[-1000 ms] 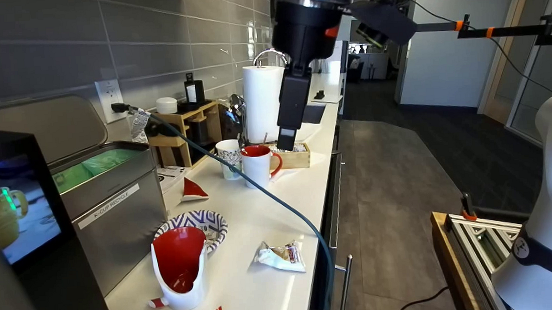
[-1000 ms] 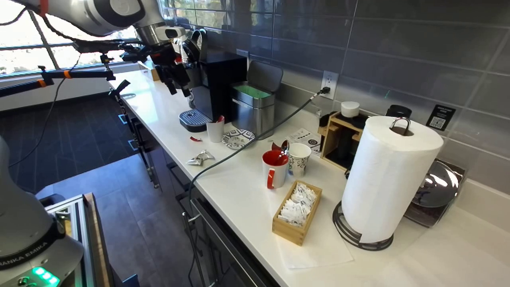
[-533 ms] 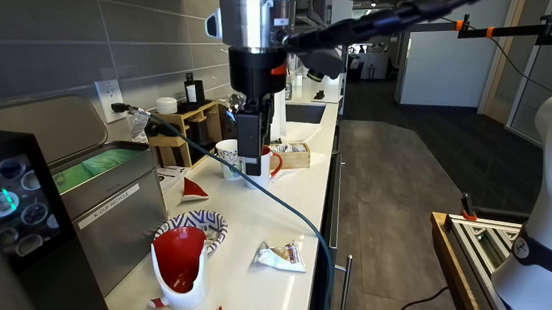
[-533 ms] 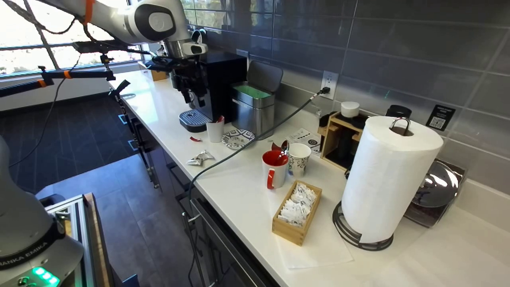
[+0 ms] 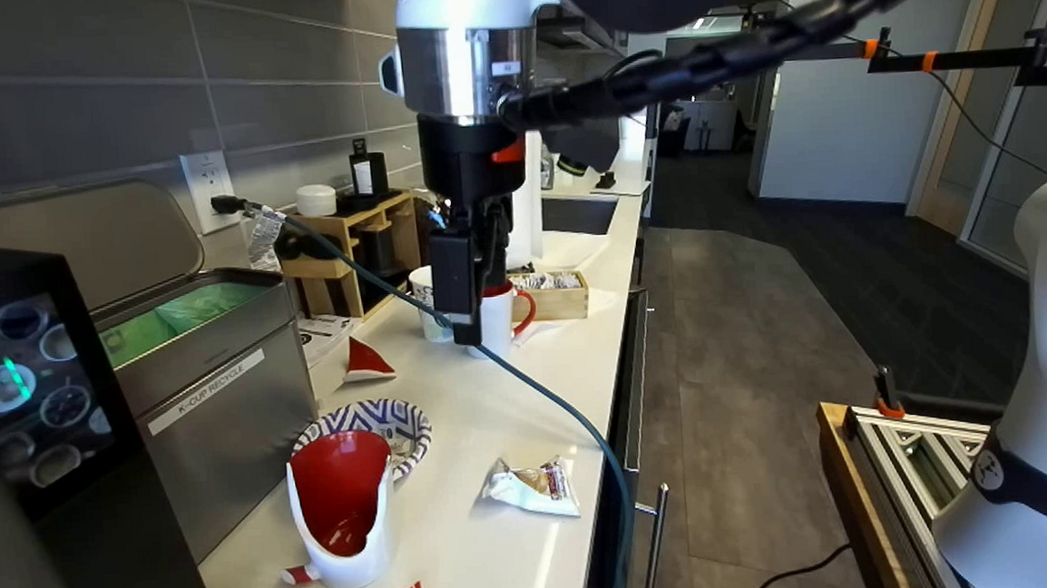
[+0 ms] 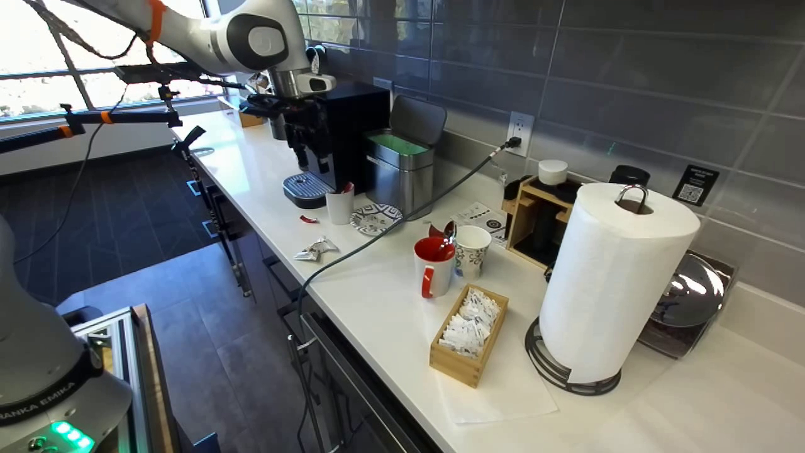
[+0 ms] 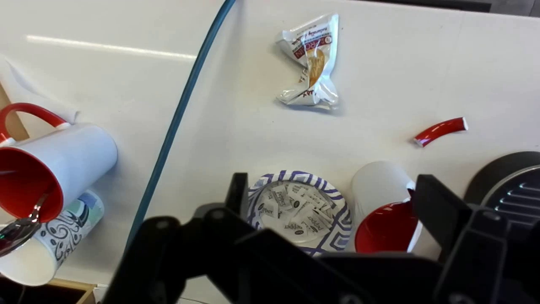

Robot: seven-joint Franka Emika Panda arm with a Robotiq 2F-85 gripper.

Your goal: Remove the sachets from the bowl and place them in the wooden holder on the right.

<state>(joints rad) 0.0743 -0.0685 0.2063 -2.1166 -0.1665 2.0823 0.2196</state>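
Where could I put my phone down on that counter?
Bare counter lies between the cord, the red-handled mug and the wooden holder; another patch separates the snack packet from the bowl. It's crowded where bowl, broken mug and metal bin cluster together.

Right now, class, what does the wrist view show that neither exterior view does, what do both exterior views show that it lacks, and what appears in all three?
Only the wrist view: readable "pepper" print on sachets in the bowl.
Only the exterior views: the wall outlet, the metal bin and the white packets in the wooden holder.
All three: the bowl, the gripper, the snack packet and the cable.
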